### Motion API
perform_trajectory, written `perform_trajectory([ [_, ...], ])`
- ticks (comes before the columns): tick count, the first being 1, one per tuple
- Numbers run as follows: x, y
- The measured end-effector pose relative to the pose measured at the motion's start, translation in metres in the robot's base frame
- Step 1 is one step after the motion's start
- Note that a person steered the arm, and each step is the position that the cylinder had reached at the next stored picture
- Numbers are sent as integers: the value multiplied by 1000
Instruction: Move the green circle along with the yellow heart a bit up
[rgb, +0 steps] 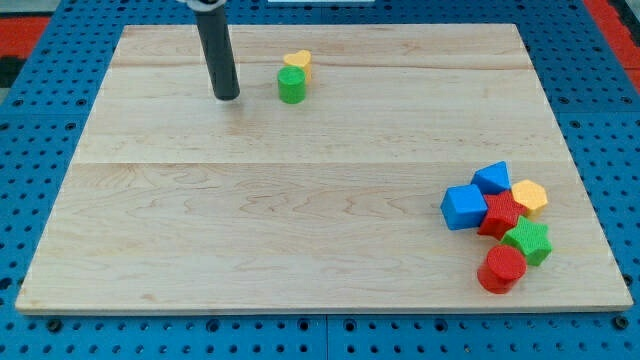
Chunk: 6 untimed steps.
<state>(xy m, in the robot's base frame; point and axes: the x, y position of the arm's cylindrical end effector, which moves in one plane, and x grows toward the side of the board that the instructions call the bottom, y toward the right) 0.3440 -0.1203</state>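
The green circle (291, 85) sits near the view's top, left of centre, on the wooden board (300, 200). The yellow heart (298, 64) touches it just above and slightly to the right. My tip (227, 97) rests on the board to the left of the green circle, about a block's width or more away, not touching either block. The dark rod rises from it toward the view's top.
A cluster of blocks lies at the view's lower right: a blue cube (464, 207), a blue block (491, 178), a yellow block (529, 196), a red star (501, 214), a green star (528, 241) and a red block (501, 269).
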Motion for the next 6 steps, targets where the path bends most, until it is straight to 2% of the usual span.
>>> perform_trajectory([
  [2, 6, 84],
  [3, 6, 90],
  [4, -1, 58],
  [6, -12, 58],
])
